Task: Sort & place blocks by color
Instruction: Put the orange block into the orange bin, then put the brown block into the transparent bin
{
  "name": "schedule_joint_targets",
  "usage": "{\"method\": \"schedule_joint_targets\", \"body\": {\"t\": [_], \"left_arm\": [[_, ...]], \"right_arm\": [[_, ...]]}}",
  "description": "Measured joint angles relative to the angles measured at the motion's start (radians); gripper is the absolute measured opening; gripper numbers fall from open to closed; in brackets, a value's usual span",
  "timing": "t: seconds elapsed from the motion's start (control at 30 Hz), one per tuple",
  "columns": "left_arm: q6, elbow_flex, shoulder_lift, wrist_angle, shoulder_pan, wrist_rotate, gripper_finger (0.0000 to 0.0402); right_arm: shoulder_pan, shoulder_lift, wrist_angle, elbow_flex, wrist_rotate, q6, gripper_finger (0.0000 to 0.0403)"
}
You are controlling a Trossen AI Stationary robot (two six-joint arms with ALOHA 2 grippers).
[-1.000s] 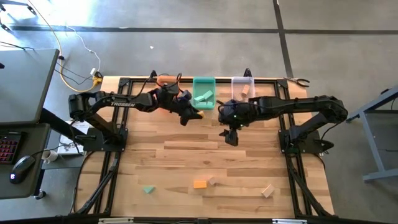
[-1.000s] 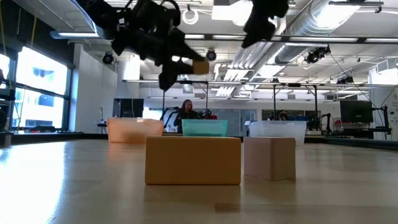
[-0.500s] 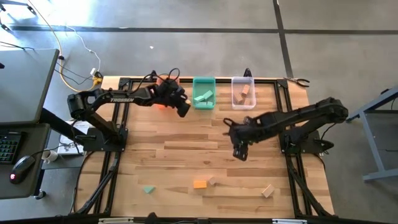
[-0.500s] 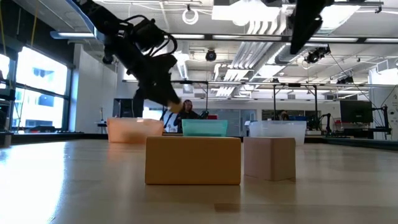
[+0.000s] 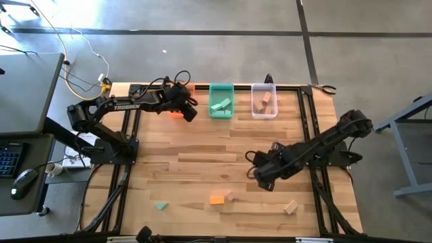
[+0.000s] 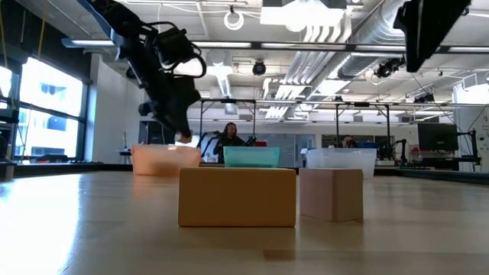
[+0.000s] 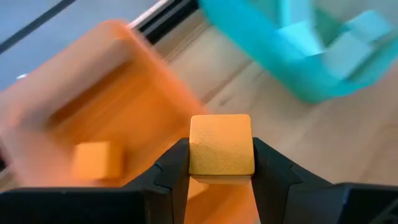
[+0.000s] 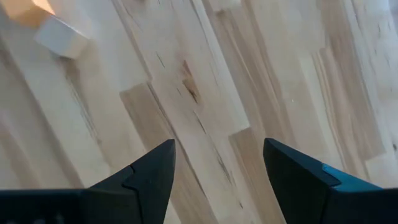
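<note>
The left claw (image 7: 221, 180) gripped a small orange wooden cube (image 7: 221, 144) between its two dark fingers, right over the orange plastic bin (image 7: 93, 118) at the far edge of the pale wooden table (image 5: 202, 155). Another orange cube (image 7: 96, 160) lay inside that bin. Just beside it stood the green plastic bin (image 5: 221, 101) with teal blocks (image 5: 221, 105) in it, and next along the clear plastic bin (image 5: 263, 100) holding a pale wooden block (image 5: 266, 98).

The right claw (image 8: 217, 168) hung over bare planks in the middle of the table, fingers spread apart with nothing between them. From its wrist view a pale wood block (image 8: 60, 36) lay on the boards ahead.

Near the front edge sat an orange brick (image 5: 217, 200) close beside a small natural-wood cube (image 5: 230, 196), a teal block (image 5: 160, 205) well off to their left, and another pale block (image 5: 290, 206) off to the right. A person (image 6: 228, 136) sat in the room behind the bins.
</note>
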Motion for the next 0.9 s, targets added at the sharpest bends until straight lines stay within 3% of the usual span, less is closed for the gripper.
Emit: {"method": "schedule_joint_targets", "body": {"t": [0.17, 0.47, 0.7, 0.9], "left_arm": [[0.022, 0.0, -0.001, -0.046, 0.033, -0.038, 0.0109], [0.027, 0.0, 0.0, -0.081, 0.081, -0.039, 0.0109], [0.07, 0.0, 0.0, -0.122, 0.109, -0.038, 0.0182], [0.07, 0.0, 0.0, -0.122, 0.109, -0.038, 0.0218]], "right_arm": [[0.04, 0.069, -0.031, 0.0, 0.006, 0.052, 0.0232], [0.11, 0.166, -0.065, 0.0, -0.117, 0.15, 0.0232], [0.204, 0.195, -0.069, 0.0, -0.248, 0.172, 0.0232], [0.311, 0.196, -0.069, 0.0, -0.248, 0.062, 0.0232]]}}
